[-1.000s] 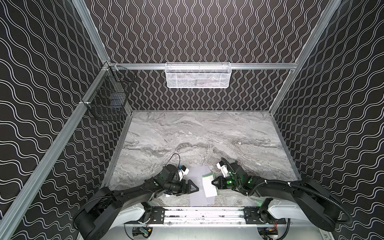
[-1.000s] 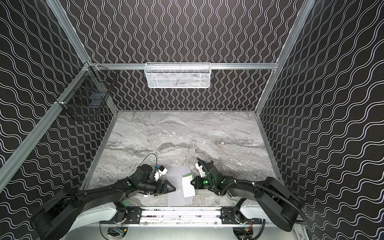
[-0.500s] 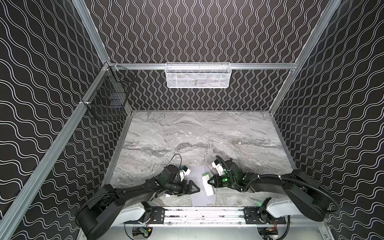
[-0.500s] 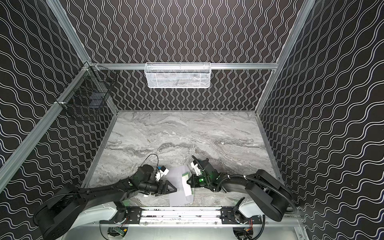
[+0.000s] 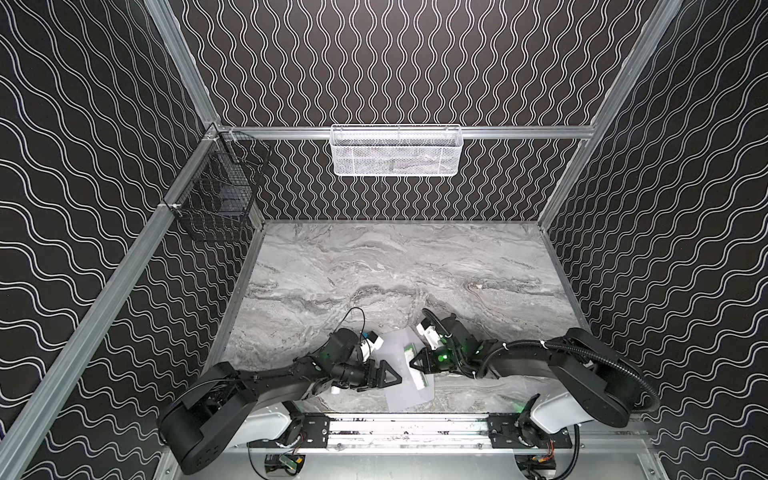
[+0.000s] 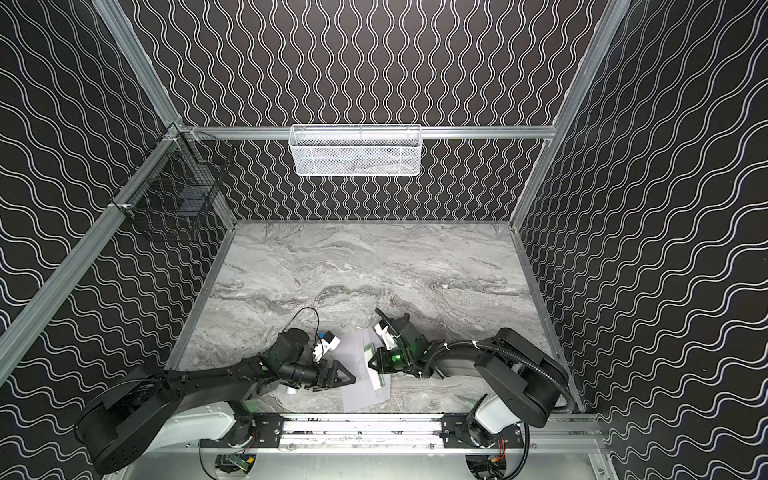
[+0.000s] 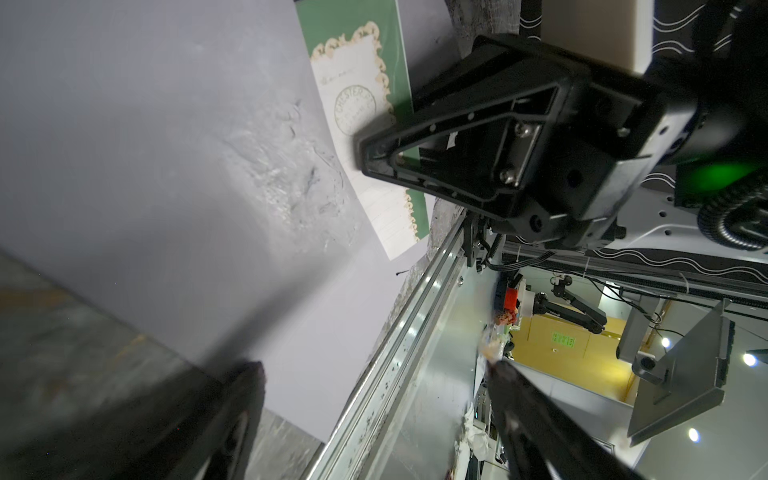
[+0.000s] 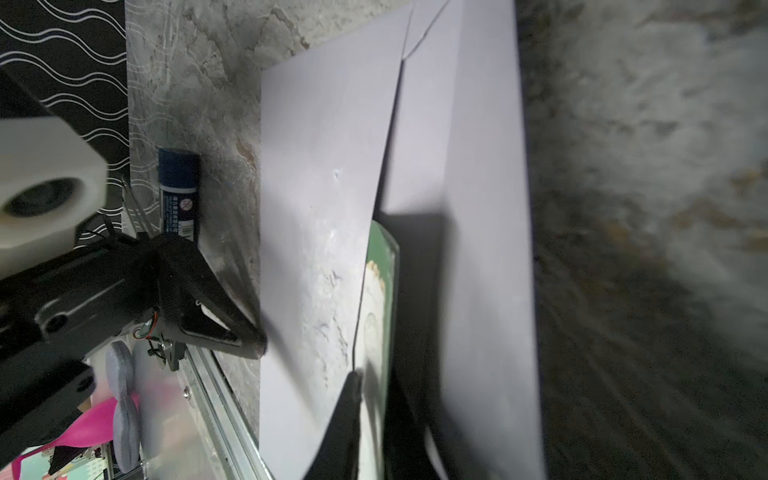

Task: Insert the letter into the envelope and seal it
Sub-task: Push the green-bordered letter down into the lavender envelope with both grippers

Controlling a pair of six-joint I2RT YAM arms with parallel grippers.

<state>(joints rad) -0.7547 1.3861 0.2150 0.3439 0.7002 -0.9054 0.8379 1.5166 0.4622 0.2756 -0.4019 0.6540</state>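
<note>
1. Jaws of the left gripper (image 5: 392, 379) stand wide apart. One fingertip (image 8: 255, 345) touches the left edge of the envelope (image 5: 405, 395).
2. Jaws of the right gripper (image 5: 413, 365) are narrow, with an edge of the letter (image 5: 420, 380) between them. Whether they pinch it cannot be told.
3. The envelope lies flat on the marble tabletop (image 5: 374, 270) at its near edge, about the middle, between the two grippers.
4. The letter rests on the envelope's right part. Its left edge is tucked under a lavender panel, and its green border and a round postmark show in the left wrist view.
5. A blue-capped tube (image 8: 178, 191) lies on the tabletop just left of the envelope, beside the left gripper.
6. A white mesh basket (image 5: 395, 151) hangs on the far wall.
</note>
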